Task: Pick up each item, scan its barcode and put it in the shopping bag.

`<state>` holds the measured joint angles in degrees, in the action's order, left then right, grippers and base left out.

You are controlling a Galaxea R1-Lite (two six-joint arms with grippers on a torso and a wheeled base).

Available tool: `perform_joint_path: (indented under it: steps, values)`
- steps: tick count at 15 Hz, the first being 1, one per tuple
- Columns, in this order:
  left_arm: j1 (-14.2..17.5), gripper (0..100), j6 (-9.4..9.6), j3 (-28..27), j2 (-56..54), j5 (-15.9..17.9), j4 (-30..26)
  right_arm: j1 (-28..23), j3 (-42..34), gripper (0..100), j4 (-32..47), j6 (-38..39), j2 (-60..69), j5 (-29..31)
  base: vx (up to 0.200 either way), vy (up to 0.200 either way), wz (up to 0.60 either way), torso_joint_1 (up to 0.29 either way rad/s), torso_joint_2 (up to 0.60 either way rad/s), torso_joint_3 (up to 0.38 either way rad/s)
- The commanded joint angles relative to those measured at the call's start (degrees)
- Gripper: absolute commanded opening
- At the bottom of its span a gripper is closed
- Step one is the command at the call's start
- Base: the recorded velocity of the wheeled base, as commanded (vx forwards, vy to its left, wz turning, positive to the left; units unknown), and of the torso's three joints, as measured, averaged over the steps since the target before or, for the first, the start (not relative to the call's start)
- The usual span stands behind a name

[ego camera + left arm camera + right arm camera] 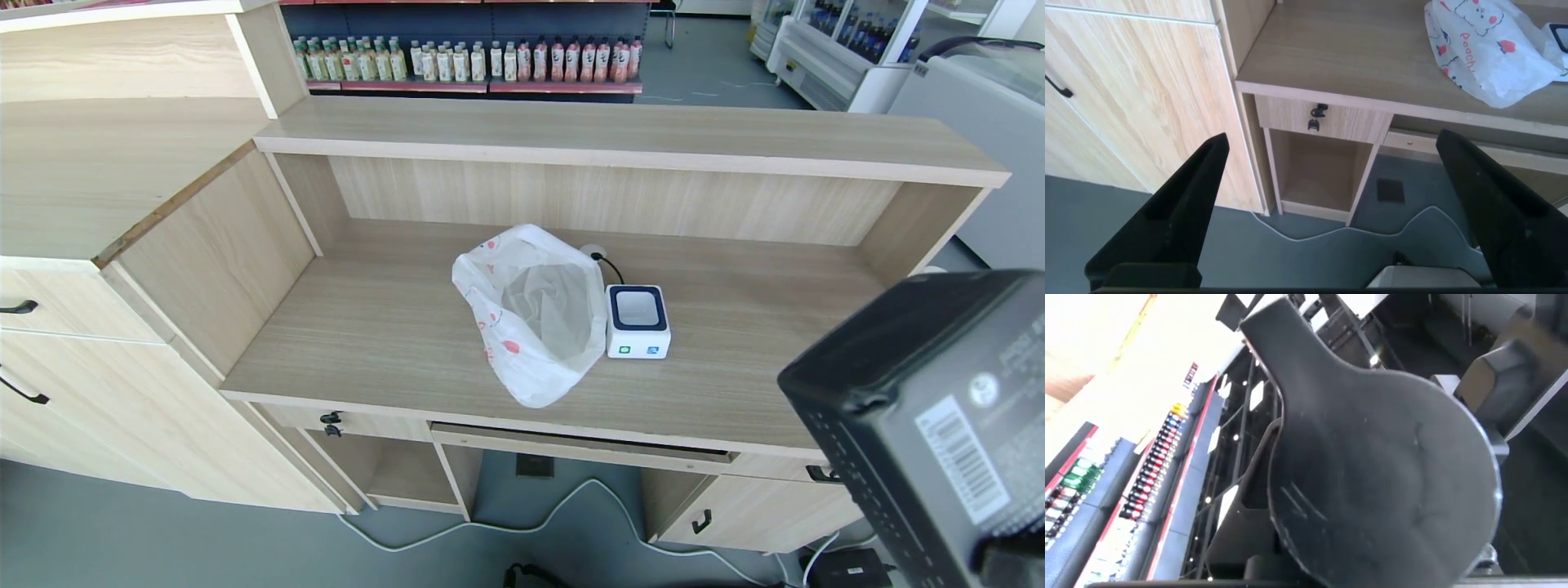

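Note:
A white plastic shopping bag (531, 318) with red prints lies open on the wooden counter (384, 327), its mouth facing up. Right beside it stands a small white barcode scanner (637, 320) with a dark-rimmed window and a black cable behind it. My left gripper (1331, 139) is open and holds nothing. It hangs above counter height, in front of the counter's left end, and the bag (1486, 49) lies further along the countertop. My right gripper (1372, 457) points sideways. The black item with a barcode that it holds is at the lower right of the head view.
The counter has a raised back ledge (620, 135) and side walls. Below it are a locked drawer (1315, 118), an open cubby (1319, 175) and cabinet doors (98, 384). A white cable (522, 523) runs over the grey floor. Shelves of bottles (465, 61) stand far behind.

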<state>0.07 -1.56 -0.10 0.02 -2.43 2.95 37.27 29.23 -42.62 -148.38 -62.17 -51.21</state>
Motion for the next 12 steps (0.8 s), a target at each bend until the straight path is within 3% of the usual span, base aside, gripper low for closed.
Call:
perform_joint_path:
  steps: [1, 12]
  values:
    - [0.0, 100, -0.02, 0.0, 0.0, 0.0, 0.0, 0.1, 0.0, 0, 0.0, 0.0, 0.0, 0.0, 0.000, 0.000, 0.00, 0.000, 0.00, 0.000]
    - [0.0, 100, -0.02, 0.0, 0.0, 0.0, 0.0, 0.1, -0.1, 0, 2.4, -0.2, 1.3, 0.0, 0.000, 0.000, 0.00, 0.000, 0.00, 0.000]
